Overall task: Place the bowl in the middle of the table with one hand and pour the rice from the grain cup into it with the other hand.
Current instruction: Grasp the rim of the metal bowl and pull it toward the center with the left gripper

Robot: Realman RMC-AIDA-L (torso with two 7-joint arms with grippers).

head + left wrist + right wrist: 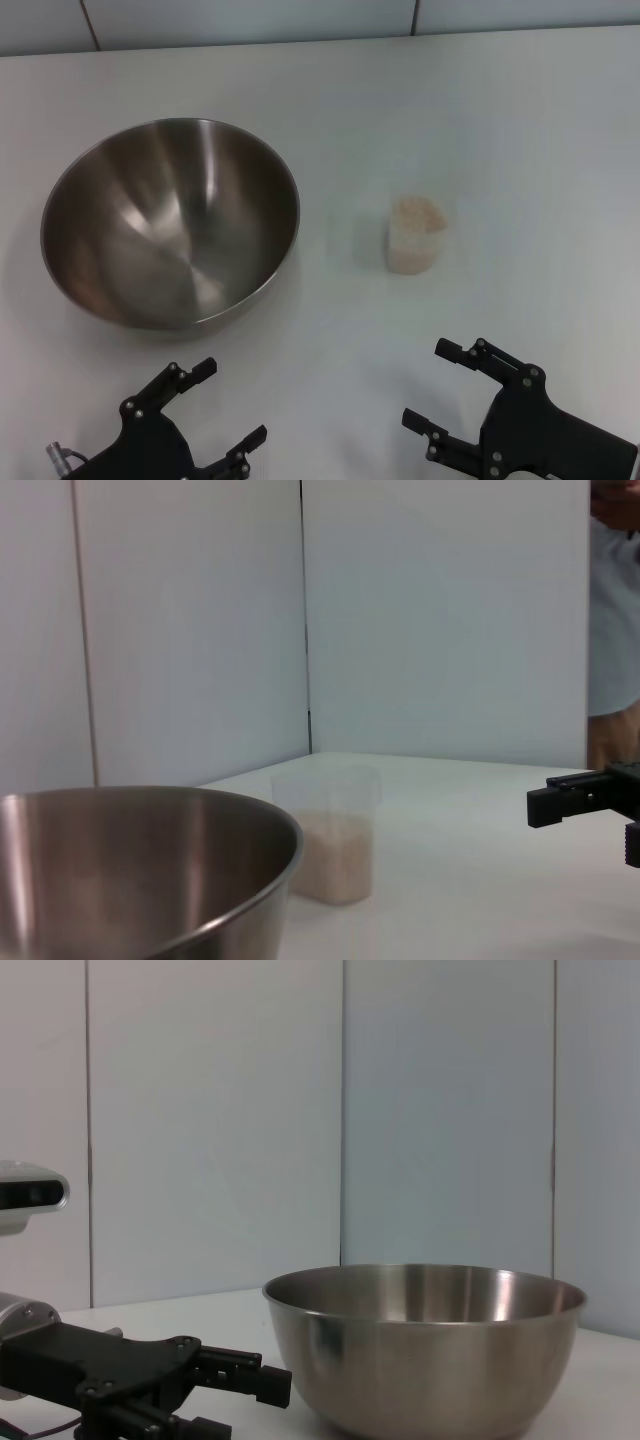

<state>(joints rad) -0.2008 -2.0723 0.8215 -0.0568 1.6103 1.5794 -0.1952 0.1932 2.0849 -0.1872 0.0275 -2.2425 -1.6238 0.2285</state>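
The steel bowl (170, 222) sits upright and empty on the white table (480, 130), left of centre. The clear grain cup (416, 234) stands upright to its right, filled with off-white rice (418, 214). My left gripper (232, 402) is open and empty at the near edge, just in front of the bowl. My right gripper (436, 384) is open and empty at the near edge, in front of the cup. The left wrist view shows the bowl's rim (150, 865), the cup (330, 835) and the right gripper's finger (580, 798). The right wrist view shows the bowl (425, 1350) and the left gripper (240, 1400).
A tiled wall (300, 18) runs along the table's far edge. A person in a light coat (612, 610) stands beyond the table in the left wrist view.
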